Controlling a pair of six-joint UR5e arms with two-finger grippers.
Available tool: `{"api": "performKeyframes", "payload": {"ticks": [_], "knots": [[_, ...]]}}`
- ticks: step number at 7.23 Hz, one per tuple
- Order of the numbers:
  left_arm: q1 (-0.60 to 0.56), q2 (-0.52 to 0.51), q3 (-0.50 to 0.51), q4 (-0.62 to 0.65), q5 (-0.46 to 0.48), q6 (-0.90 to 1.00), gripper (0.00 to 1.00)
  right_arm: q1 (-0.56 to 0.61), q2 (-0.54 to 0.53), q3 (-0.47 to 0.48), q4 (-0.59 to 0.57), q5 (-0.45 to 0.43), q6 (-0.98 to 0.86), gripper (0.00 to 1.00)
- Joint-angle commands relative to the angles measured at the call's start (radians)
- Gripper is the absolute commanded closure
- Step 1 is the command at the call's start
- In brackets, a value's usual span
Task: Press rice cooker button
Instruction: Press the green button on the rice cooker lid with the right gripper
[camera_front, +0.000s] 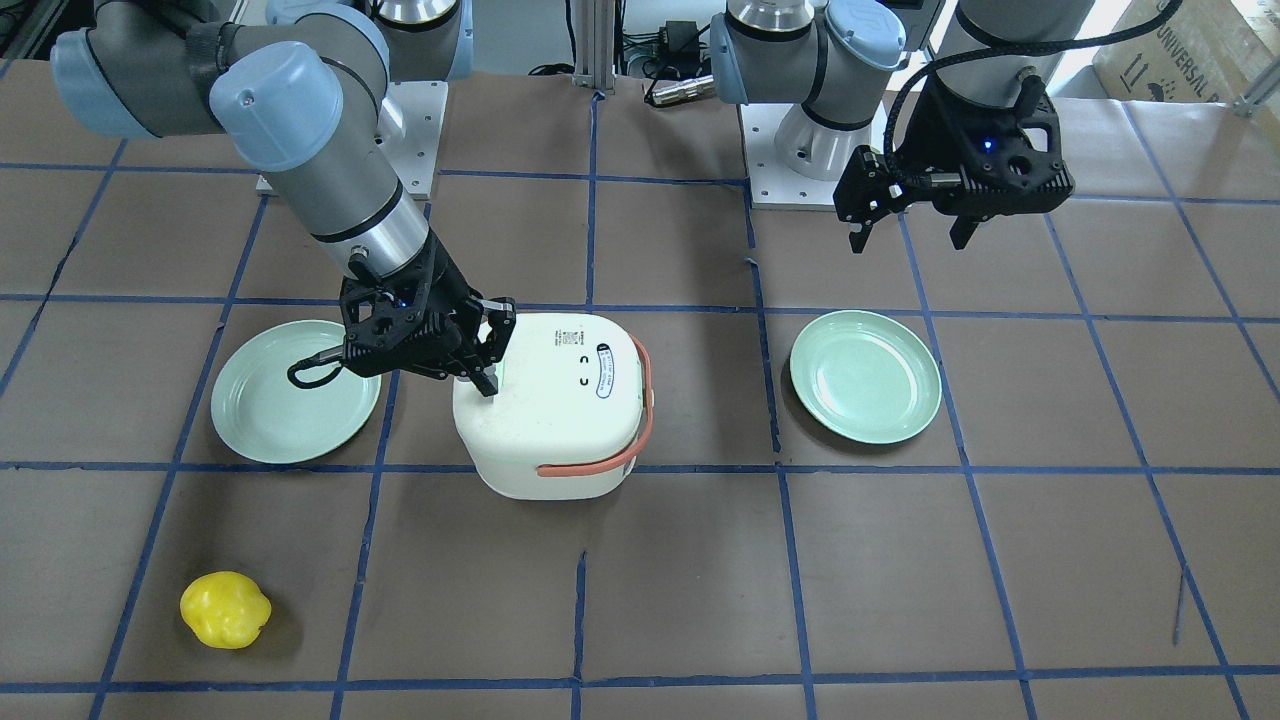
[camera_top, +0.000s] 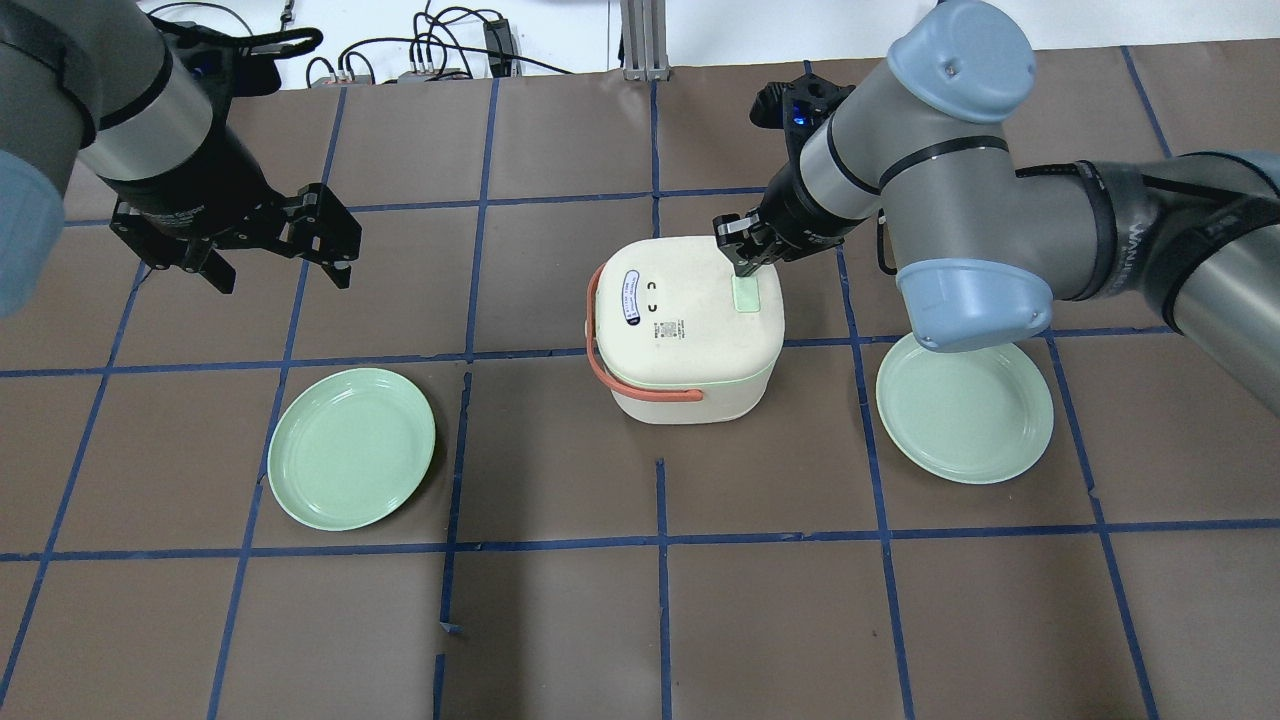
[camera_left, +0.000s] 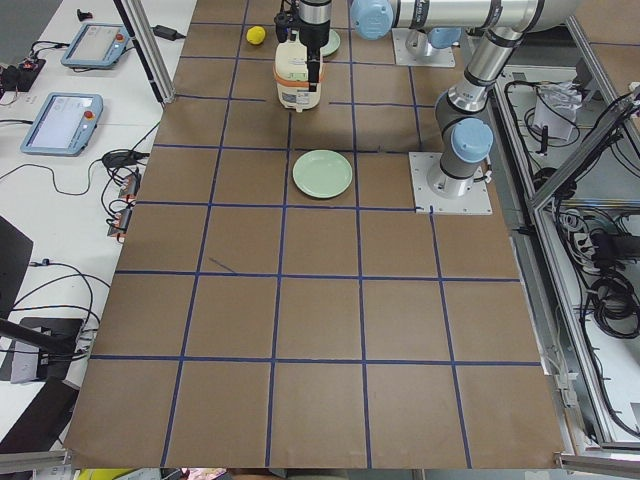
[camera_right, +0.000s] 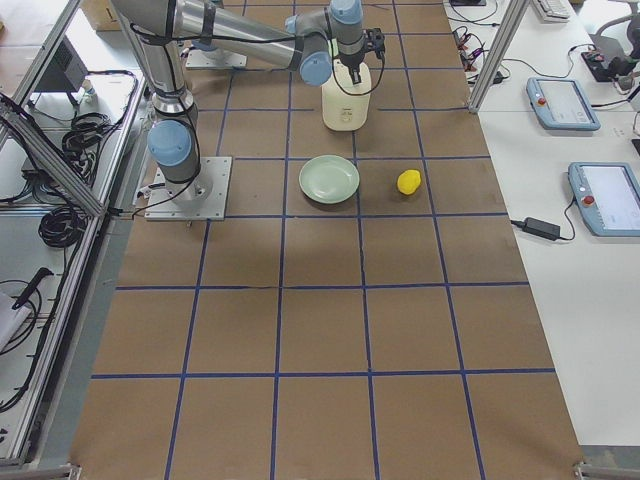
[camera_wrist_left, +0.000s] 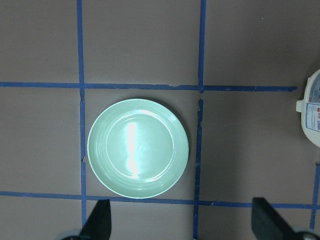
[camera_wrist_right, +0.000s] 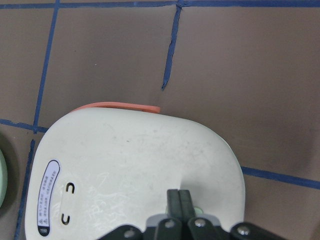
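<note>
The white rice cooker (camera_top: 680, 330) with an orange handle (camera_top: 600, 360) stands mid-table; it also shows in the front view (camera_front: 560, 400) and the right wrist view (camera_wrist_right: 135, 165). Its pale green button (camera_top: 746, 296) is on the lid's edge nearest the right arm. My right gripper (camera_top: 738, 262) is shut, its fingertips together and down on that button, as the front view (camera_front: 487, 385) and the right wrist view (camera_wrist_right: 178, 195) also show. My left gripper (camera_top: 282, 275) is open and empty, held above the table well away from the cooker (camera_front: 910, 240).
One green plate (camera_top: 352, 448) lies below my left gripper, also in the left wrist view (camera_wrist_left: 138, 148). A second green plate (camera_top: 965, 408) lies under my right arm's elbow. A yellow lumpy object (camera_front: 225, 609) lies near the operators' edge.
</note>
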Motion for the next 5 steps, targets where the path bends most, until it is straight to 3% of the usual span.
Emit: {"api": "performKeyframes", "payload": {"ticks": [1, 5], "knots": [[0.000, 0.000, 0.000, 0.001, 0.000, 0.000, 0.00, -0.014, -0.001, 0.038, -0.042, 0.000, -0.012, 0.90], [0.000, 0.000, 0.000, 0.001, 0.000, 0.000, 0.00, -0.010, -0.009, 0.043, -0.050, 0.002, -0.006, 0.88]]}}
